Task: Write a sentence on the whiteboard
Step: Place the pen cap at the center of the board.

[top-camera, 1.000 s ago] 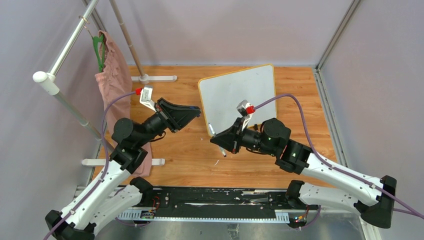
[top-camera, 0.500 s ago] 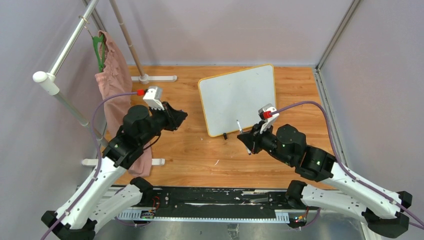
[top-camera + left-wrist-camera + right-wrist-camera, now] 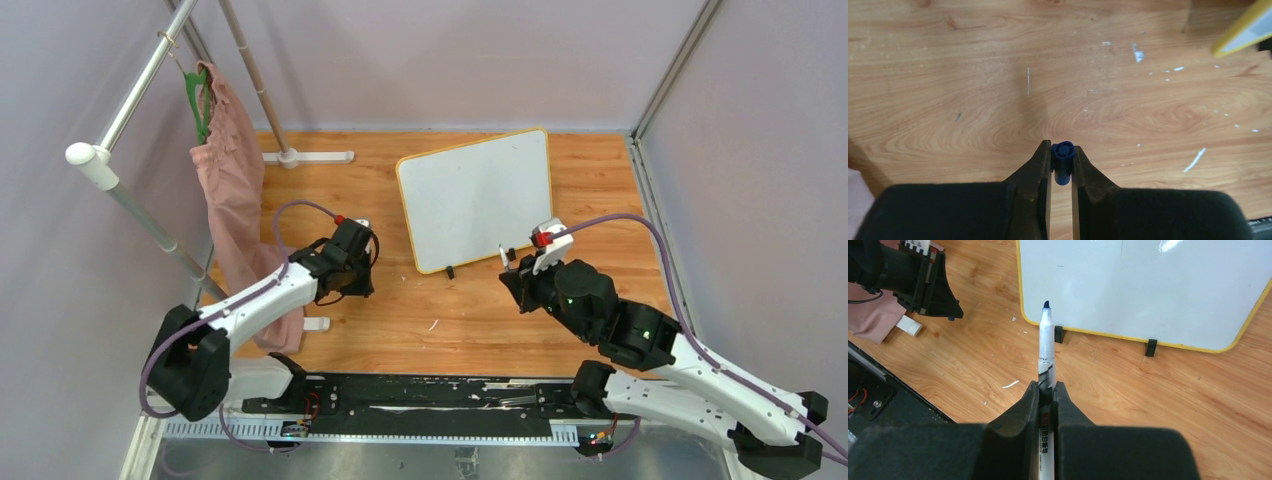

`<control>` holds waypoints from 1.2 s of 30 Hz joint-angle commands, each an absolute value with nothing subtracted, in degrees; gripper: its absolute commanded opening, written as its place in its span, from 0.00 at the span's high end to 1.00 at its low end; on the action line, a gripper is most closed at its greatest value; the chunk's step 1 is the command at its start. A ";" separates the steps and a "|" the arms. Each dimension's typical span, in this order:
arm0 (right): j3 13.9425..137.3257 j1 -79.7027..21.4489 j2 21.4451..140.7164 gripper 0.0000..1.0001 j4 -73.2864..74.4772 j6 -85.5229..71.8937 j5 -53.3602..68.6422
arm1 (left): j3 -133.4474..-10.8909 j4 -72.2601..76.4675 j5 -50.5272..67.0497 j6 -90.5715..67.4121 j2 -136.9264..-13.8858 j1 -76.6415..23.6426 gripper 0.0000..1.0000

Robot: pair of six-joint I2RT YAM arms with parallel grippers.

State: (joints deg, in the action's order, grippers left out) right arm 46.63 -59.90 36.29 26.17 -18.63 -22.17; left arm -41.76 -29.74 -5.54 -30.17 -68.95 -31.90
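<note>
The whiteboard [image 3: 478, 196] with its yellow rim stands on two black feet at the back middle; its face [image 3: 1148, 285] is blank, with no blue sentence showing. My right gripper [image 3: 512, 268] is shut on a white marker [image 3: 1045, 347], its uncapped blue tip pointing toward the board's lower edge, a little short of it. My left gripper [image 3: 357, 285] points down at the table left of the board and is shut on the small blue marker cap [image 3: 1063, 159]. In the left wrist view only a corner of the board's yellow rim [image 3: 1243, 35] shows.
A pink garment [image 3: 232, 170] on a green hanger hangs from a white pipe rack [image 3: 120, 190] at the left, close to my left arm. The rack's foot [image 3: 305, 156] lies to the left of the board. A black rail [image 3: 420, 400] runs along the near edge.
My left gripper has swung down and toward the table with the cap. My right gripper has moved right and turned the marker upright, tip toward the board's lower edge.
</note>
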 commanded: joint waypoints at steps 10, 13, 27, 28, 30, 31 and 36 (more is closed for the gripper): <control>44.30 -60.31 31.03 1.00 29.40 -19.47 -25.38 | -42.45 -22.53 -7.60 -31.87 -80.79 -32.17 0.95; 44.27 -60.38 31.03 1.00 29.44 -19.42 -25.83 | -42.18 -22.32 -7.32 -31.64 -82.63 -32.15 0.93; 45.00 -60.38 32.33 1.00 29.29 -18.57 -26.76 | -40.78 -20.58 -7.64 -32.25 -83.90 -32.17 0.73; 45.00 -60.38 32.41 1.00 29.23 -18.51 -26.73 | -40.78 -20.59 -7.69 -32.20 -83.79 -32.17 0.71; 45.04 -60.37 32.59 1.00 29.14 -18.32 -26.76 | -40.70 -20.65 -7.88 -32.21 -83.51 -32.17 0.70; 45.13 -60.38 32.68 1.00 29.10 -18.34 -26.72 | -40.67 -20.65 -7.95 -32.24 -83.45 -32.21 0.69; 45.43 -60.38 32.95 1.00 28.92 -18.09 -26.71 | -40.23 -20.59 -8.52 -32.25 -83.12 -32.17 0.67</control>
State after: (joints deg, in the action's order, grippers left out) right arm 44.99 -59.90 32.99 28.77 -18.63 -25.23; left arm -41.34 -21.56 -6.90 -31.92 -83.00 -32.01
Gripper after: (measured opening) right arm 0.086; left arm 0.324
